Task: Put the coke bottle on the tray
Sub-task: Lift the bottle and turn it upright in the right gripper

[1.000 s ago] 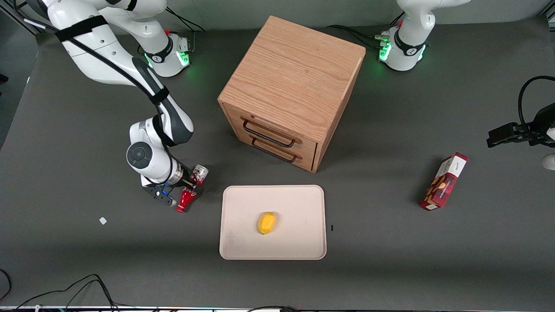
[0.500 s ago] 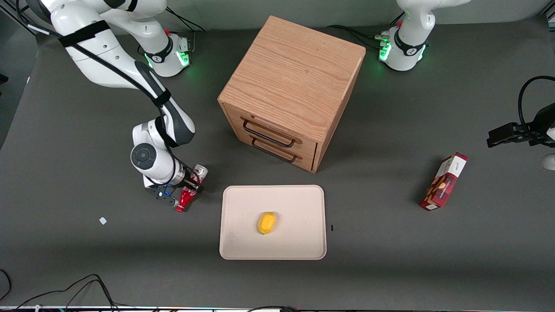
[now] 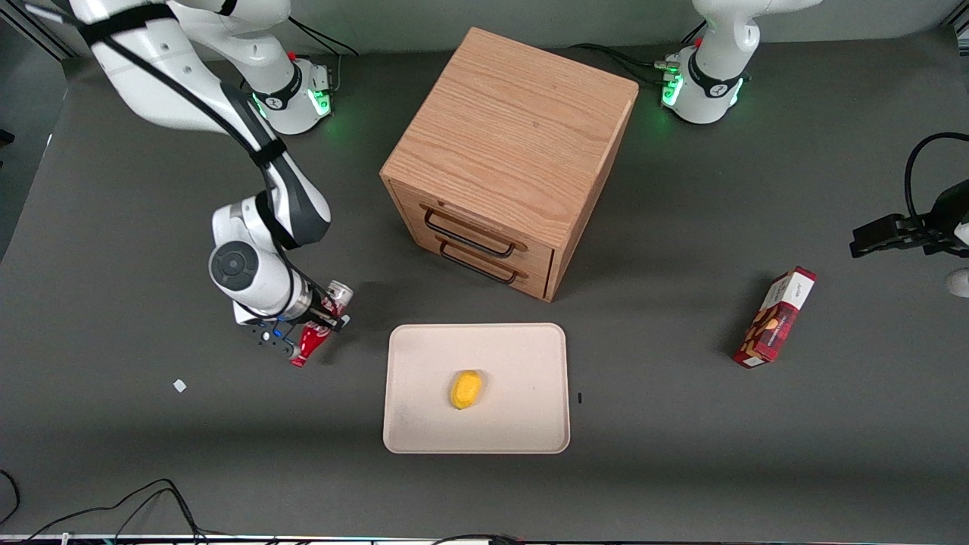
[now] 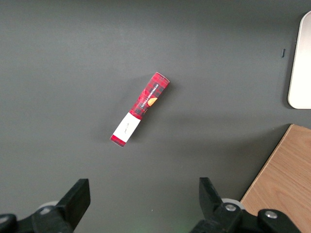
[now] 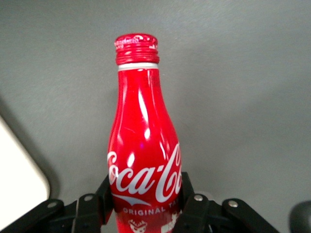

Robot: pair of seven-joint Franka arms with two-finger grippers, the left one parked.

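Red aluminium coke bottle, item one: we record it at left of centre in the front view, lying tilted in the gripper, its silvery base toward the cabinet and its cap pointing down toward the lower left of the frame. In the right wrist view we see the coke bottle with white script on its body, the black fingers of the gripper pressed against both sides of its lower body, clamped on it. We cannot tell whether the bottle touches the grey table.

Item two: cream-beige tray, lower centre of the front view, just beside the bottle but apart from it; a yellow fruit lies on it near its middle.

Item three: wooden drawer cabinet, upper centre, two dark handles on its front, facing the tray.

Item four: red snack box, at right in the front view, toward the parked arm's end of the table, well apart from the tray.
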